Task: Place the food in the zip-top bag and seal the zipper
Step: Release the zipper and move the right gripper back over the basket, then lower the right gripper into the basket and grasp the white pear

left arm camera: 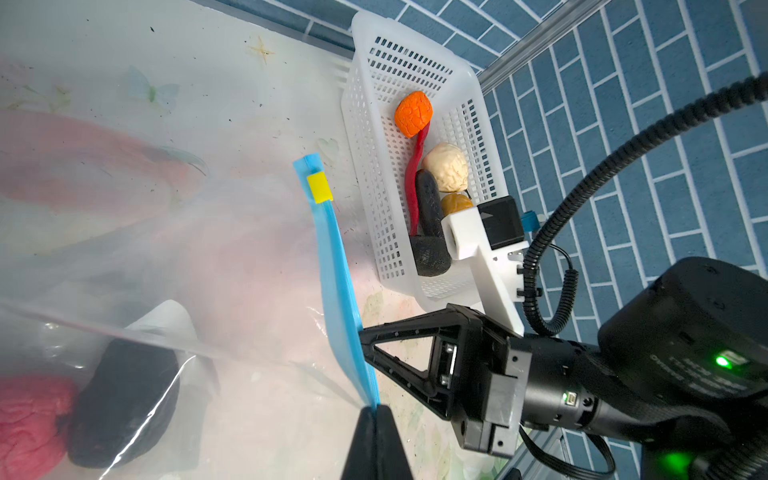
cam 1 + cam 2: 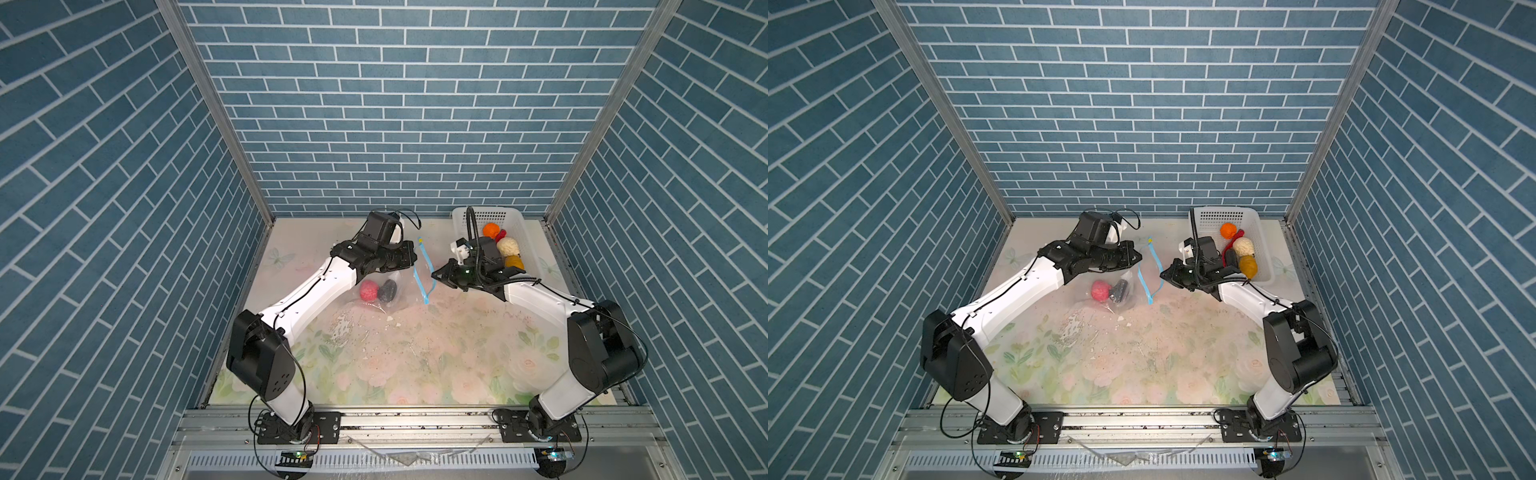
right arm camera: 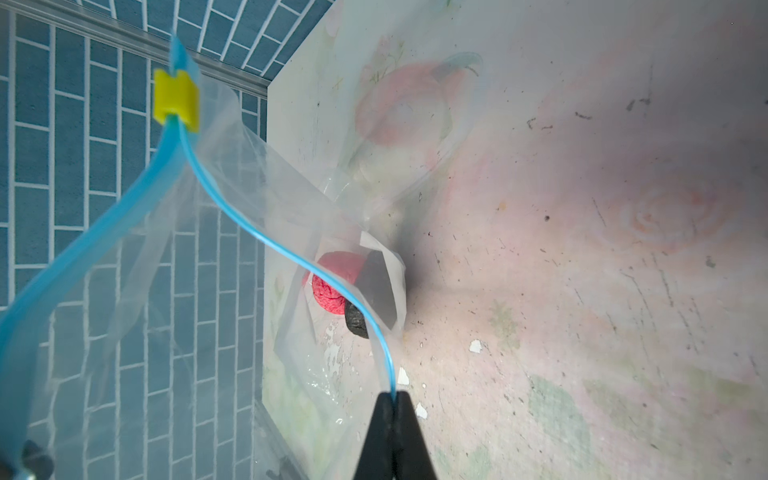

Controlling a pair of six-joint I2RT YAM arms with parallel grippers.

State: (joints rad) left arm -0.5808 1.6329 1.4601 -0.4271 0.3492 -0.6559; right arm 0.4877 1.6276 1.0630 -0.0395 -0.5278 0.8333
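**Bag and basket, contents and grips.** The bag [image 2: 398, 300] is lying on the table [image 2: 415, 357] at the middle far part, between the two arms, with its mouth edge lifting off the surface and facing right. It is holding two pieces of food: a pink lump [image 2: 368, 290] and, touching it on the right, a black lump [image 2: 387, 290]. The zipper [image 3: 257, 237] is standing unsealed. Its two blue lips are bowing apart along the middle and joining at the far end, where the yellow slider [image 2: 420, 240] is sitting. The left end effector [image 1: 376, 409] is clamping on the left lip, and the right end effector [image 3: 393, 397] is clamping on the right lip.

The basket [image 1: 399, 62], white and perforated, is standing at the far right of the table, near the bag's mouth. It is holding an orange lump [image 2: 491, 229] at its far end, a chili [image 1: 415, 183], a cream lump [image 2: 508, 246], a yellow-brown lump [image 2: 514, 262] and an eggplant [image 1: 430, 203], all crowding together.

Faint lettering is showing beside a green light on the right arm's wrist, too blurred to read.
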